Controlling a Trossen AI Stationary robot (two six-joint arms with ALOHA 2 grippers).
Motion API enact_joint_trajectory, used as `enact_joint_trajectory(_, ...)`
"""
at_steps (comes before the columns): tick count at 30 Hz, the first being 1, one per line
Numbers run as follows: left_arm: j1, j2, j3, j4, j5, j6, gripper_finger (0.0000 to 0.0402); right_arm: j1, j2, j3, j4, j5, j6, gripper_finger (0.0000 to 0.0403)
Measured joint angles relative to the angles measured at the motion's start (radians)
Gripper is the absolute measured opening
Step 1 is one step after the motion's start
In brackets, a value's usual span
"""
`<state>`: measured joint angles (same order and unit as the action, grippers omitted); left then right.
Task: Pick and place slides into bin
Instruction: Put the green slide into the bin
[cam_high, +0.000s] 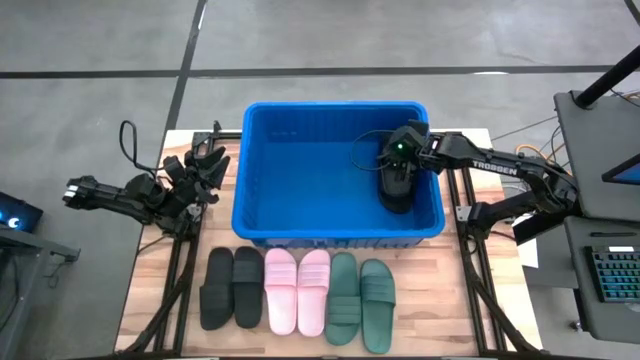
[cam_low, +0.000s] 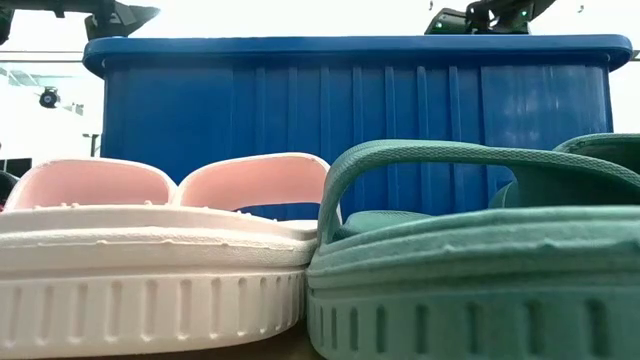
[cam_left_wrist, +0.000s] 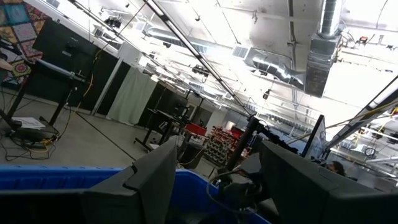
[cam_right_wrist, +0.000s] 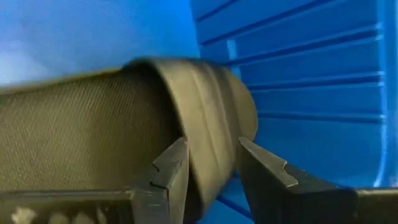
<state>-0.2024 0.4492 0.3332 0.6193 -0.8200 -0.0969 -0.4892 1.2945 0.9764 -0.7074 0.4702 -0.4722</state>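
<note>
Your right tool (cam_right_wrist: 211, 171) is opening and letting go of a black rubber slide sandal (cam_high: 396, 186) with a wide ribbed strap (cam_right_wrist: 208, 118), one finger (cam_right_wrist: 171, 171) on each side of the band, and you can see in the right wrist view that the strap is still in the gap between them. From above, this slide is inside the large rectangular bright blue plastic bin (cam_high: 262, 160), at its right end, close to the right wall and running lengthwise front to back; whether it touches the floor of the crate cannot be told. The rest of the bin's floor shows only blue. On the near side of the bin, on the pale wooden surface (cam_high: 440, 300), you have six more slides lined up side by side: a black pair (cam_high: 232, 288) on the left, a pale pink pair (cam_high: 297, 290) in the middle, and a dark green pair (cam_high: 360, 301) on the right, each touching or just beside its neighbour. In the low view the pink pair (cam_low: 150, 250) and green pair (cam_low: 470, 270) fill the foreground with the bin's ribbed wall (cam_low: 400, 130) behind them. Your left tool (cam_high: 205, 160) waits over the surface just left of the bin, its fingers (cam_left_wrist: 149, 186) spread apart and holding nothing, aimed across the bin rim toward the room beyond.
</note>
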Motion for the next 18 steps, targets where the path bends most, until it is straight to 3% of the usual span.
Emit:
enact_joint_trajectory(9, 0.0, 0.0, 0.0, -0.001, 0.0, 0.0, 0.0217, 0.0, 0.0, 0.089, -0.099, -0.056, 0.06, 0.0143)
enact_joint_trajectory(18, 0.0, 0.0, 0.0, -0.009, 0.0, 0.0, 0.0217, 0.0, -0.001, 0.269, -0.198, -0.33, 0.265, 0.0144)
